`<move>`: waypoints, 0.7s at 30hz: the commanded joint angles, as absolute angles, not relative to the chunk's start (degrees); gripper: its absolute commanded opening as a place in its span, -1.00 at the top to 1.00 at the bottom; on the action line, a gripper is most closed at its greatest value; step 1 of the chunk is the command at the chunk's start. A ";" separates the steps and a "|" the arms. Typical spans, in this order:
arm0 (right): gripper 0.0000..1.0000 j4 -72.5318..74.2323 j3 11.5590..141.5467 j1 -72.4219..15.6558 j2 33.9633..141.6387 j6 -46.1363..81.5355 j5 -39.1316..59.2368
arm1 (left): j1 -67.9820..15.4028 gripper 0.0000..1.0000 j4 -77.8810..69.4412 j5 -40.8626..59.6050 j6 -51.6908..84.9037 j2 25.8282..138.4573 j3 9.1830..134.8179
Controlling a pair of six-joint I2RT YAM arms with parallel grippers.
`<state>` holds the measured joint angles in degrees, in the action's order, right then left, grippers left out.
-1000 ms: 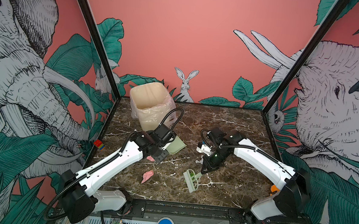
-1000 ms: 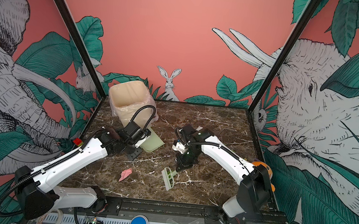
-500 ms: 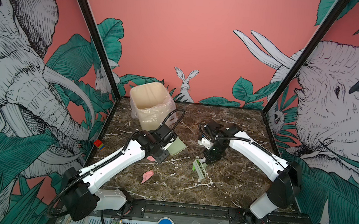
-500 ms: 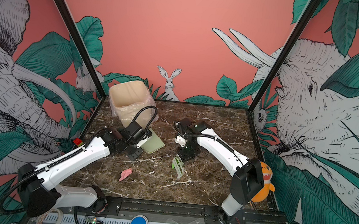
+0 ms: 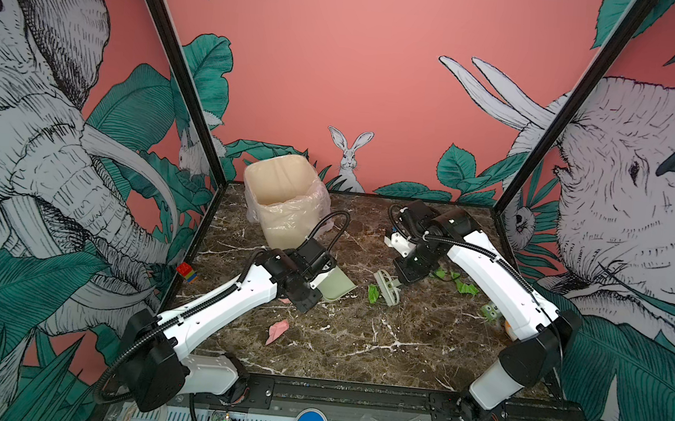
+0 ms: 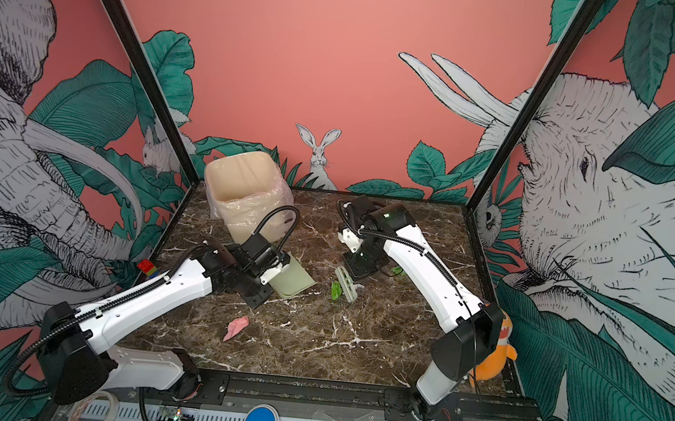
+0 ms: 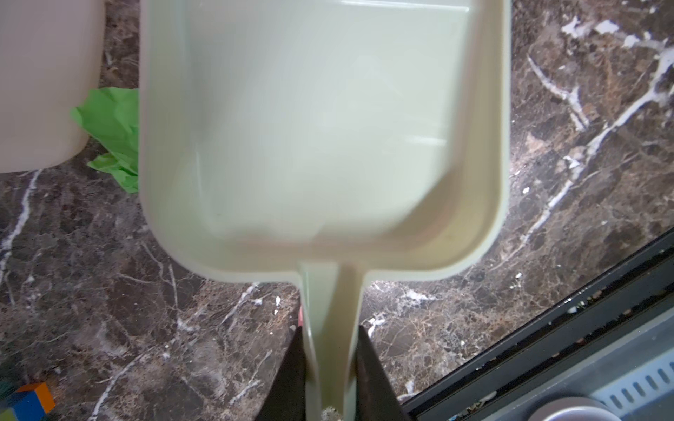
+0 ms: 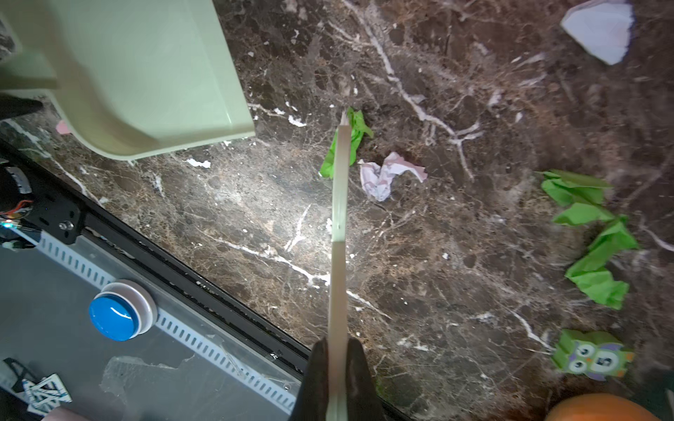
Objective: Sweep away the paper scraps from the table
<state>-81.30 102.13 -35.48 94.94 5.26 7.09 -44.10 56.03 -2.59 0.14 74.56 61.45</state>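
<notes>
white paper scraps (image 8: 390,175) — two seen; one dustpan (image 8: 146,73), one brush (image 8: 338,218).

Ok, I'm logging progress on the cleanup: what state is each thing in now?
dustpan: empty.
brush: tip down at a green scrap.
bin: upright, open, bag-lined.
paper scraps: loose on the table, none collected.
left hand: shut on the dustpan handle.
right hand: shut on the brush handle.
</notes>
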 commanded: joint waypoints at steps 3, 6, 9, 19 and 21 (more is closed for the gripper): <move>1.00 -87.27 105.94 -33.50 99.43 3.23 -3.38 | -48.71 0.78 52.93 0.00 2.27 78.72 59.87; 1.00 -87.62 108.31 -33.09 102.39 2.86 -6.66 | -50.04 0.77 50.56 0.81 2.47 80.60 59.70; 1.00 -87.80 110.12 -32.83 105.16 2.48 -9.32 | -50.36 0.78 48.68 1.33 1.88 82.18 59.50; 1.00 -86.27 110.59 -32.51 109.73 2.68 -9.82 | -51.06 0.78 46.67 2.27 -1.92 86.46 59.21; 1.00 -85.90 109.99 -32.49 109.73 2.94 -9.30 | -51.15 0.78 46.29 2.34 -2.19 86.74 58.98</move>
